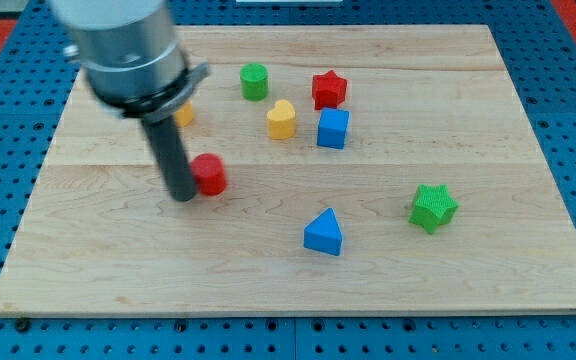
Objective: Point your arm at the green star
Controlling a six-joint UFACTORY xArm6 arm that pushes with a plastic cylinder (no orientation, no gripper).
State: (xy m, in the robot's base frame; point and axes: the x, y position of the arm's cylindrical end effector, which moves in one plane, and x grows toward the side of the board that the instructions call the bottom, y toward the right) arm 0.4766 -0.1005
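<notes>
The green star (433,207) lies on the wooden board (298,270) at the view's right, below the middle. My tip (183,195) rests on the board at the view's left, touching the left side of a red block (210,174). The tip is far to the left of the green star, with a blue triangle (324,233) between them.
A green cylinder (254,81), a red star (329,89), a yellow heart (281,120) and a blue cube (333,128) sit near the view's top middle. An orange block (184,114) is partly hidden behind the arm. Blue pegboard surrounds the board.
</notes>
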